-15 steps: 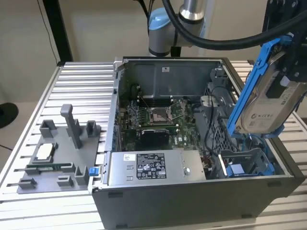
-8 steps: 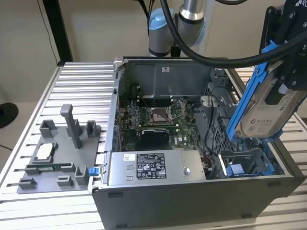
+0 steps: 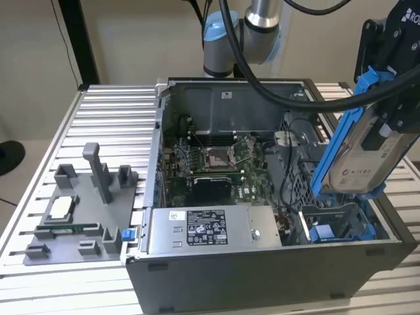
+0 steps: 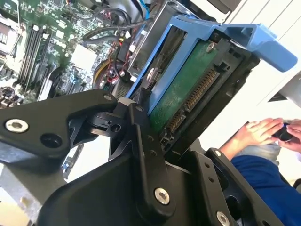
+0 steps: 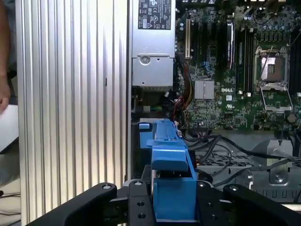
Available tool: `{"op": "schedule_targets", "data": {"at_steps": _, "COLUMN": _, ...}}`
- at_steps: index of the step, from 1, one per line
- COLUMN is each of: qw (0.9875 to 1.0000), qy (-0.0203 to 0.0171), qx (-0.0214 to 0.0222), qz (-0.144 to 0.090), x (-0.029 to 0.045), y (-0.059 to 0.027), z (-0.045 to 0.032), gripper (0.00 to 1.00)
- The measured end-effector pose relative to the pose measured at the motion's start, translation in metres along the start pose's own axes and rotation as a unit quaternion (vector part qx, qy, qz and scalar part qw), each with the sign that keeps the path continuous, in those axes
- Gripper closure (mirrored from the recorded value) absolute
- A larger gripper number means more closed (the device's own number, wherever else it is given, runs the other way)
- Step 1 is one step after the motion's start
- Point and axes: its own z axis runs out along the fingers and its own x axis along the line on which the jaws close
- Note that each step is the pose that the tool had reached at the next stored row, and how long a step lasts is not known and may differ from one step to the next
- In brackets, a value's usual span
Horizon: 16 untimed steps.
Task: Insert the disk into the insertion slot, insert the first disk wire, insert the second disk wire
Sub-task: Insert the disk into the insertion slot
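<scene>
Rear wall (image 3: pixel 131 39): plain beige, evenly lit. A black upright post (image 3: pixel 77 39) stands against it at the table's far corner. Table (image 3: pixel 111 118): ribbed aluminium slats, glaring bright in the first wrist view (image 5: pixel 70 94). Floor (image 3: pixel 16 190): pale, on the exterior view's left, bearing a dark round object (image 3: pixel 8 156) cut by the frame edge.

The disk (image 3: pixel 362 154) pairs dull silver metal with a smooth, bright blue plastic carrier frame (image 5: pixel 164 141), the end effector (image 5: pixel 174 207) is matt black, and the desk (image 3: pixel 111 118) is ribbed, satin-finished metal.
</scene>
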Motion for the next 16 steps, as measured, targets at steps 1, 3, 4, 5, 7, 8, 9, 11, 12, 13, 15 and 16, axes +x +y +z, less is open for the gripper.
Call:
{"op": "schedule_targets", "data": {"at_steps": 1, "qw": 1.0000, "qy": 0.0000, "qx": 0.0000, "qz": 0.000, "x": 0.0000, "y": -0.0004, "z": 0.0008, "gripper": 1.00}}
{"op": "schedule_targets", "data": {"at_steps": 3, "qw": 1.0000, "qy": 0.0000, "qx": 0.0000, "qz": 0.000, "x": 0.0000, "y": -0.0012, "z": 0.0027, "gripper": 1.00}}
{"op": "schedule_targets", "data": {"at_steps": 4, "qw": 1.0000, "qy": 0.0000, "qx": 0.0000, "qz": 0.000, "x": 0.0000, "y": -0.0016, "z": 0.0036, "gripper": 1.00}}
{"op": "schedule_targets", "data": {"at_steps": 5, "qw": 1.0000, "qy": 0.0000, "qx": 0.0000, "qz": 0.000, "x": -0.0001, "y": -0.0019, "z": 0.0046, "gripper": 1.00}}
{"op": "schedule_targets", "data": {"at_steps": 7, "qw": 1.0000, "qy": 0.0000, "qx": 0.0000, "qz": 0.000, "x": -0.0001, "y": -0.0023, "z": 0.0065, "gripper": 1.00}}
{"op": "schedule_targets", "data": {"at_steps": 8, "qw": 1.0000, "qy": 0.0000, "qx": 0.0001, "qz": 0.000, "x": -0.0001, "y": -0.0024, "z": 0.0073, "gripper": 1.00}}
{"op": "schedule_targets", "data": {"at_steps": 9, "qw": 1.0000, "qy": 0.0000, "qx": 0.0001, "qz": 0.000, "x": -0.0001, "y": -0.0026, "z": 0.0083, "gripper": 1.00}}
{"op": "schedule_targets", "data": {"at_steps": 11, "qw": 1.0000, "qy": 0.0000, "qx": 0.0002, "qz": 0.000, "x": -0.0001, "y": -0.0029, "z": 0.0106, "gripper": 1.00}}
{"op": "schedule_targets", "data": {"at_steps": 12, "qw": 1.0000, "qy": 0.0000, "qx": 0.0002, "qz": 0.000, "x": -0.0001, "y": -0.0031, "z": 0.0118, "gripper": 1.00}}
{"op": "schedule_targets", "data": {"at_steps": 13, "qw": 1.0000, "qy": 0.0000, "qx": 0.0003, "qz": 0.000, "x": -0.0001, "y": -0.0035, "z": 0.0128, "gripper": 1.00}}
{"op": "schedule_targets", "data": {"at_steps": 15, "qw": 1.0000, "qy": 0.0000, "qx": 0.0002, "qz": 0.000, "x": -0.0001, "y": -0.0043, "z": 0.0151, "gripper": 1.00}}
{"op": "schedule_targets", "data": {"at_steps": 16, "qw": 1.0000, "qy": -0.0002, "qx": 0.0002, "qz": 0.000, "x": -0.0001, "y": -0.0048, "z": 0.0164, "gripper": 1.00}}
